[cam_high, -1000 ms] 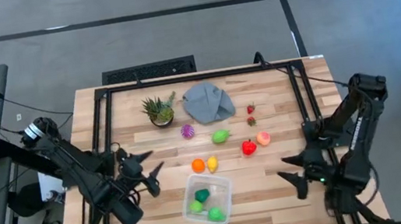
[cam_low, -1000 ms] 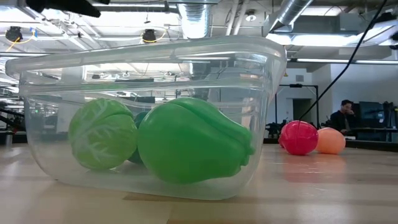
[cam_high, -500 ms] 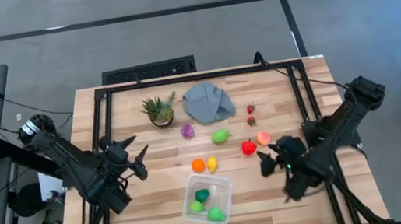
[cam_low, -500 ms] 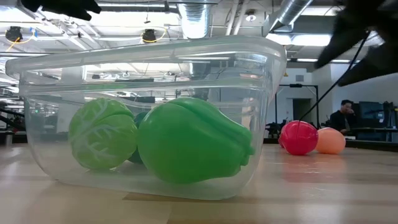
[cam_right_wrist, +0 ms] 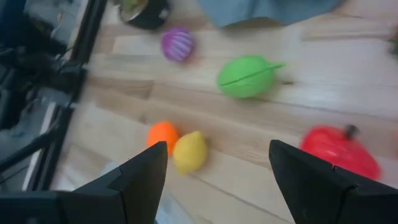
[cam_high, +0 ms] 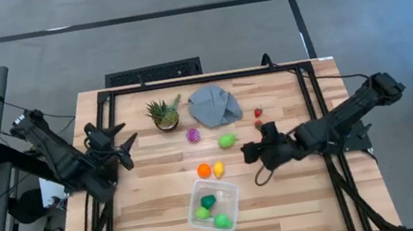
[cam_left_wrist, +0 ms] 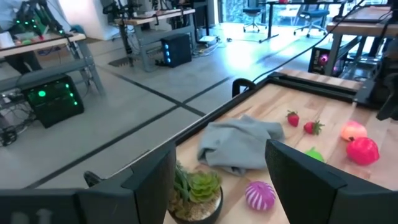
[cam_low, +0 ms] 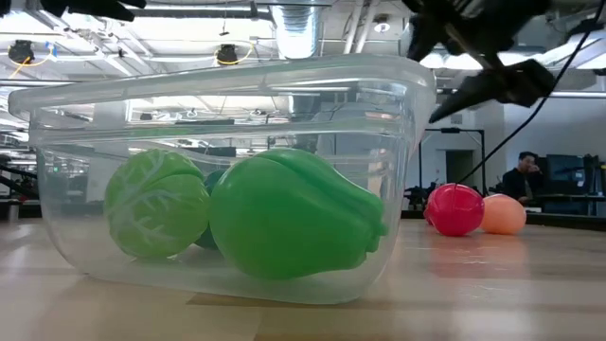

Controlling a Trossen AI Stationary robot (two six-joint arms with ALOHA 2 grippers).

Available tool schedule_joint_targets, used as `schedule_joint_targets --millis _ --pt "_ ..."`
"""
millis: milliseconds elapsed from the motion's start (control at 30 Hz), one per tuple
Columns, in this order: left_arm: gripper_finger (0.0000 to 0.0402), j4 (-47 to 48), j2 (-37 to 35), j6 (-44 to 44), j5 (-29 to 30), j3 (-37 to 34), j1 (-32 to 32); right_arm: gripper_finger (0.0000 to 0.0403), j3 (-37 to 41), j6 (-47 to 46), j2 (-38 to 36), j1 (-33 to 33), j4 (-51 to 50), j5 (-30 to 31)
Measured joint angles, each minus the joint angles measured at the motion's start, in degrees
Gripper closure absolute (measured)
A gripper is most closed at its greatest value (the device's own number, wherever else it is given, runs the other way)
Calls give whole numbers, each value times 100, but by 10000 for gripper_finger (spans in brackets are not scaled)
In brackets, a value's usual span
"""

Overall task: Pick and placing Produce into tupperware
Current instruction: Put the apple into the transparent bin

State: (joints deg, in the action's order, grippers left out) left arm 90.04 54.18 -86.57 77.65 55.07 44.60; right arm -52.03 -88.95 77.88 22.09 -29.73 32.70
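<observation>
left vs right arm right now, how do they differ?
The left gripper sits at the table's left edge beside the potted plant; the right gripper reaches over mid-table, above the red fruit. The left one's fingers stand closer together than the right one's. Both are empty. The tupperware already holds green produce.

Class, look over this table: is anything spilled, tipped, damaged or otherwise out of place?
Nothing stands out. The tupperware sits flat with green produce inside, and the potted plant stands upright beside the crumpled grey cloth.

Three toy produce pieces (cam_high: 210, 210) in one tupperware (cam_high: 229, 194), eight loose on the table (cam_high: 164, 218).
</observation>
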Motion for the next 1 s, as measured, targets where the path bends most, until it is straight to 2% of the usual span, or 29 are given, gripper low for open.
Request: schedule_joint_targets --millis 133,367,667,867,1000 --pt "161 2 -194 224 2 0 -2 97 0 121 -6 -303 152 -392" --pt "161 7 -206 501 -74 0 0 97 0 -1034 -6 -412 -717 -572" --pt "161 5 -210 937 -115 0 0 97 -7 -1576 -6 -377 -895 -727" --pt "161 4 -242 1176 -198 0 0 97 -149 -2318 38 -244 -1712 -1039" --pt "161 2 -339 1122 -255 0 0 97 -493 -2358 219 -281 -2200 -1039"
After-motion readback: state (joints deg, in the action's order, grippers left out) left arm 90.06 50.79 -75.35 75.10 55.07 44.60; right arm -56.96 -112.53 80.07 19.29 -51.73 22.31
